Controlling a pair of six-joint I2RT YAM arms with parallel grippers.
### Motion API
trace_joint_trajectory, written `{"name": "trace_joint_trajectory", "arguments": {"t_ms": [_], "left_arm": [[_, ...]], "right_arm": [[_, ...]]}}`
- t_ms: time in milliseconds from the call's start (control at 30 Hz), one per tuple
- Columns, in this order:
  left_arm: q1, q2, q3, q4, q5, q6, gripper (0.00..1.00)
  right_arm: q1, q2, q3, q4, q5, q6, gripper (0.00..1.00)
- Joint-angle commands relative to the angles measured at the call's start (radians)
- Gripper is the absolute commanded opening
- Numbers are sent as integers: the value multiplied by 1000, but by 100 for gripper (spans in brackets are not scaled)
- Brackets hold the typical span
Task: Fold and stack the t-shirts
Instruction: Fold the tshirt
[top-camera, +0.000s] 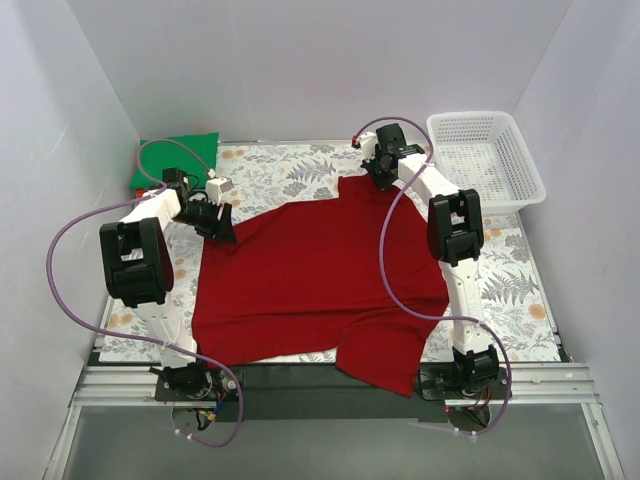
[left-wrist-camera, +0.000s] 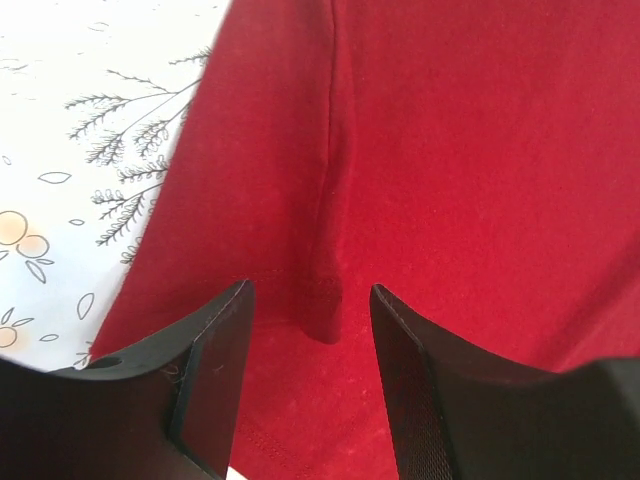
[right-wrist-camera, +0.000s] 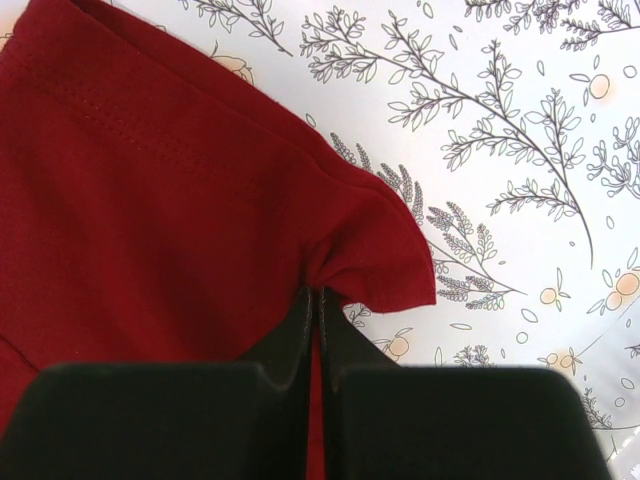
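On the floral bench (top-camera: 290, 165) the dark red t-shirt (top-camera: 310, 280) lies spread, its far corner pinched in the closed right fingers (right-wrist-camera: 335, 345), its left hem under the parted left fingers (left-wrist-camera: 215, 370), a green t-shirt (top-camera: 175, 160) at the far-left corner.

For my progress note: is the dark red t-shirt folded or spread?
Spread: the dark red t-shirt lies opened out, mostly flat, across the patterned table.

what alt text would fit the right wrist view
The right gripper is shut on a bunched corner of the red shirt. The shirt fills the left of the view, lying on a white tablecloth printed with leafy sprigs.
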Motion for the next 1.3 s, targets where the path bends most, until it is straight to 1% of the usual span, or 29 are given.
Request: {"name": "trace_joint_trajectory", "arguments": {"t_ms": [0,33,167,367,500,533,600,633,667,700,800,833,900,933,1000,1133,1267], "left_arm": [[-14,-72,-6,-12,-5,29,49],[-20,-74,-8,-14,-7,30,48],[-34,-71,-14,-9,-39,45,42],[-36,-54,14,16,-88,39,41],[-37,-42,46,3,-100,53,32],[-37,-34,53,-1,-100,55,25],[-36,-22,79,-23,-94,59,18],[-37,-8,89,-33,-90,61,12],[-36,-2,98,-55,-87,68,11],[-36,6,113,-66,-82,68,11],[-37,5,113,-86,-58,76,26],[-36,3,116,-92,-47,75,34],[-36,3,123,-125,-21,100,41],[-37,1,123,-148,7,102,47],[-46,-9,110,-149,8,99,49],[-74,-49,23,-77,-70,91,50],[-98,-54,-29,5,-197,87,48]], "right_arm": [[-6,-69,-1,-4,4,-13,1],[-6,-69,0,-3,6,-13,1],[-8,-72,2,-3,6,-13,1],[-15,-75,10,-4,4,-15,1],[-20,-75,20,-4,4,-16,1],[-20,-75,23,-4,4,-16,1],[-23,-72,26,-1,4,-16,1],[-25,-73,29,-1,4,-16,1],[-26,-73,30,-3,3,-16,1],[-28,-73,31,-1,1,-15,1],[-28,-73,28,-3,-2,-15,1],[-28,-73,28,-3,-2,-15,1],[-28,-73,26,-4,-2,-15,1],[-28,-75,25,-4,-2,-16,1],[-29,-73,25,-4,-2,-16,1],[-29,-73,28,-4,-3,-16,1],[-29,-75,28,-4,-6,-13,1]]}}
